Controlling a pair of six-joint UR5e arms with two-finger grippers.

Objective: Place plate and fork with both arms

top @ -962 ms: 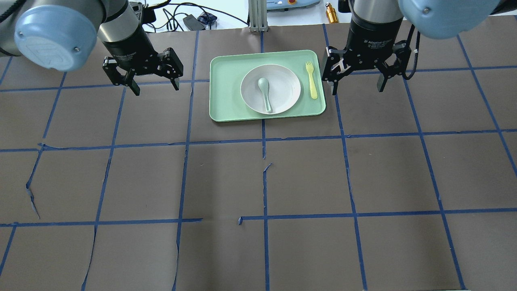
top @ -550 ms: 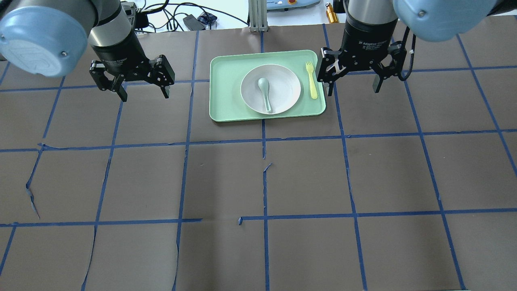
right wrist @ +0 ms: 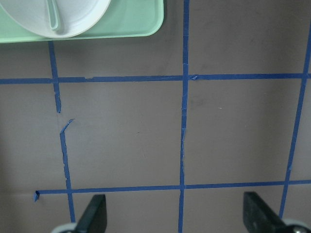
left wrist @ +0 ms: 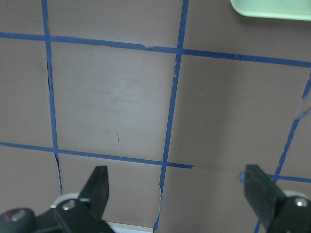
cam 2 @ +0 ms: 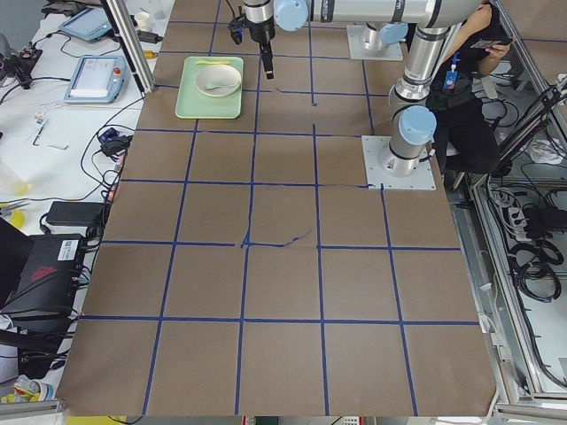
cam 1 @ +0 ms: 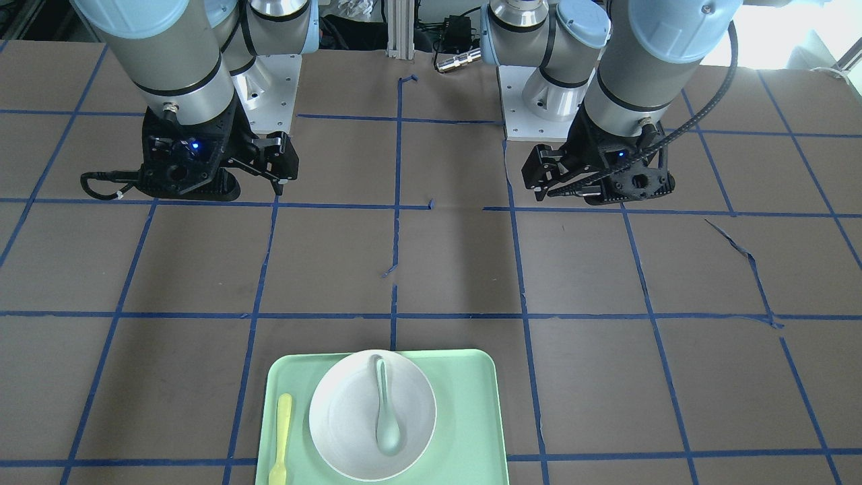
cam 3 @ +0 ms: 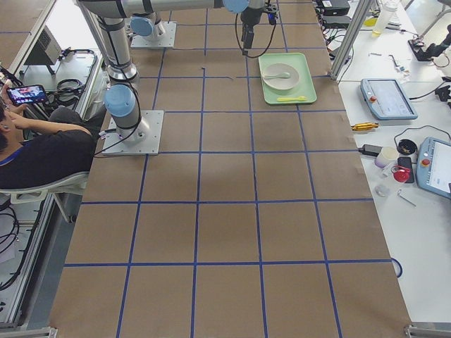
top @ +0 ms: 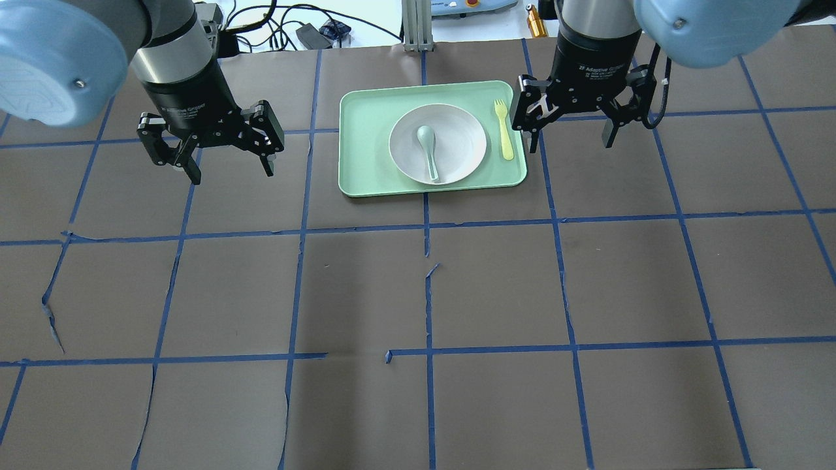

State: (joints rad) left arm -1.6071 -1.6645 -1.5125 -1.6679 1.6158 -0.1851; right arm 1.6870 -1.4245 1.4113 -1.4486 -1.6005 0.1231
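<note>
Tabletop (top: 418, 294): brown covering with a grid of blue tape (top: 424, 225), torn in places.

Arms: you have the left arm (top: 176, 59) and the right arm (top: 597, 39) both hanging above the tabletop, wrists pointing down. Neither touches anything.

Tray (top: 366, 130): mint-green and rectangular, it lies flat between the two grippers.

- It is near the right gripper (top: 571, 145), whose inner finger hangs just beside the tray's edge in the overhead view.
- It is farther from the left gripper (top: 232, 171), with a strip of bare tabletop between them.

Plate (top: 460, 140): off-white, sitting on the tray. From the right gripper it lies inward, past the fork. In the right wrist view only part of it shows, at the upper left corner.

Left gripper: jaws spread wide and empty, with only tabletop and tape lines between the fingers in its wrist view.

Right gripper: jaws likewise spread wide, holding nothing.

Fork (top: 505, 134): pale yellow, lying flat on the tray's strip nearest the right gripper, beside the plate and apart from it. Its tines point away from the robot.

Spoon (top: 428, 147): grey-green, resting inside the plate.
</note>
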